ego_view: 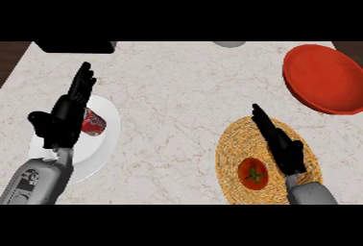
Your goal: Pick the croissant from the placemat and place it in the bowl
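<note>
Head view: counter (177,96), red bowl (322,79) at 2 o'clock, woven placemat (237,139) at 4 o'clock. A tomato (253,174), not a croissant, is seen there, just beside the nearer right hand (287,149), at its 8 o'clock. Fingers of both hands, left hand (64,117) included, are held straight.

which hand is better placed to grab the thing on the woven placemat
Right. The right hand is open over the placemat, beside the tomato, which lies where a croissant was expected. The left hand is across the counter, over the white plate.

Woven placemat (234,144), marble counter (177,96) — perhaps matt
</note>
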